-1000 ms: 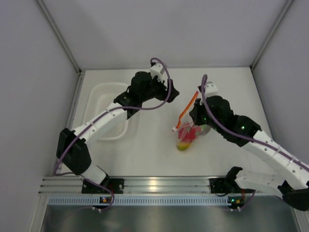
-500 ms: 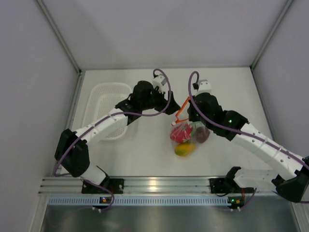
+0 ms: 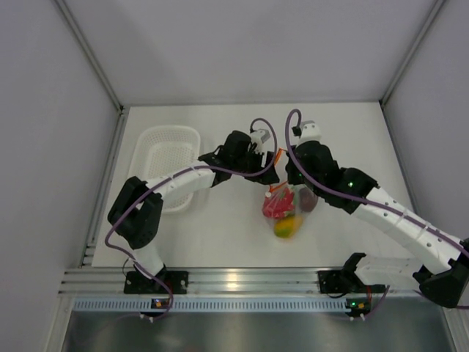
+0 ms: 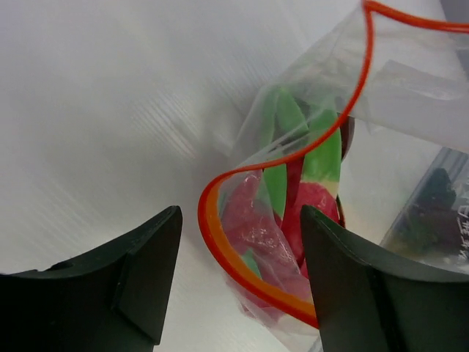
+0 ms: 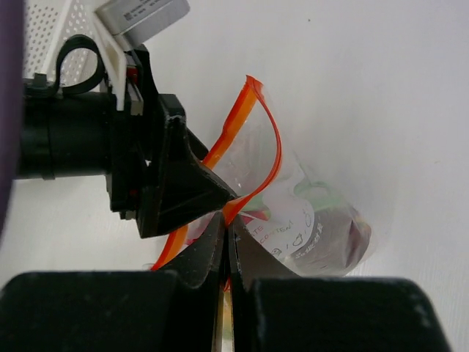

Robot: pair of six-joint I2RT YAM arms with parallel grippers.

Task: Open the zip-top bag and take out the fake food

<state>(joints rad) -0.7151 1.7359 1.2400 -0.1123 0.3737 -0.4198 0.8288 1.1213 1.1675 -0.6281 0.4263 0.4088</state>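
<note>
The zip-top bag [image 3: 284,210] hangs clear and crinkly just over the table's middle, its orange-red zip strip [image 4: 236,264] gaping in a loop. My right gripper [image 5: 227,222] is shut on one lip of that strip. My left gripper [image 4: 240,246] is open, its jaws straddling the other lip without pinching it. Inside the bag are the fake food pieces: a red fruit with green leaves [image 4: 316,207], a dark maroon one [image 5: 346,232] and a yellow-orange one [image 3: 286,226]. In the top view both grippers meet at the bag's mouth, the left gripper [image 3: 269,170] beside the right gripper [image 3: 289,180].
A white perforated basket [image 3: 173,131] sits at the left of the table, behind my left arm. White walls close the table at left, back and right. A metal rail runs along the near edge.
My left arm has swung right to the bag's mouth, and its jaws now straddle the zip strip. The bag has shifted slightly, still held by my right gripper.
</note>
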